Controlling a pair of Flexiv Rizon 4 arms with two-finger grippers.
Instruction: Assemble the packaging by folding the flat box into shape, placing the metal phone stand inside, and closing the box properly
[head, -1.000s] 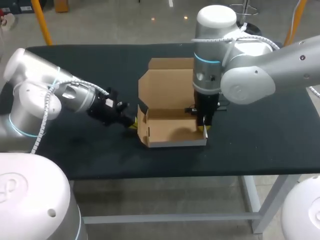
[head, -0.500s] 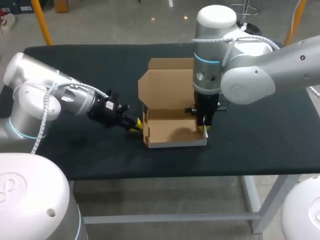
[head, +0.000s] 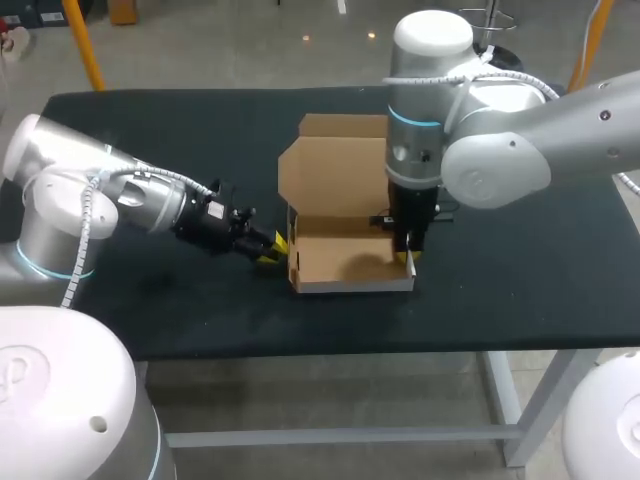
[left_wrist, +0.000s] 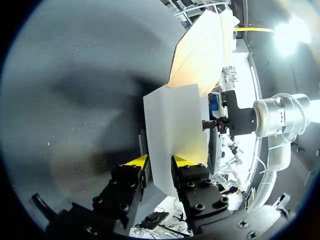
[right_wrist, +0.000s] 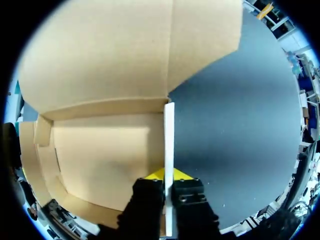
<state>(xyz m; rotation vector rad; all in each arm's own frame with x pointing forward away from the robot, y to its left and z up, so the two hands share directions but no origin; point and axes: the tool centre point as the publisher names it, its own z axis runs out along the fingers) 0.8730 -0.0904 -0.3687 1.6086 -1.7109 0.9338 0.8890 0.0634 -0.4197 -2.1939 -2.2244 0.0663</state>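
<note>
Head view: a brown cardboard box (head: 345, 260), half-folded with its lid raised, sits mid-surface (head: 180, 150). It looks light and easily creased, so it is best held by the wall edges. No print is legible.

Left wrist view: the left end effector (left_wrist: 160, 162) is unclenched, just outside the box's left wall.

Right wrist view: the right end effector (right_wrist: 169, 176) pinches the box's right wall.

One box (head: 335, 180); left claw (head: 275, 250), right claw (head: 408, 257): two; one table (head: 150, 130).

Just a black matte counter (head: 180, 310) w/ white metal legs & crossbar below, faint dust specks on top.
</note>
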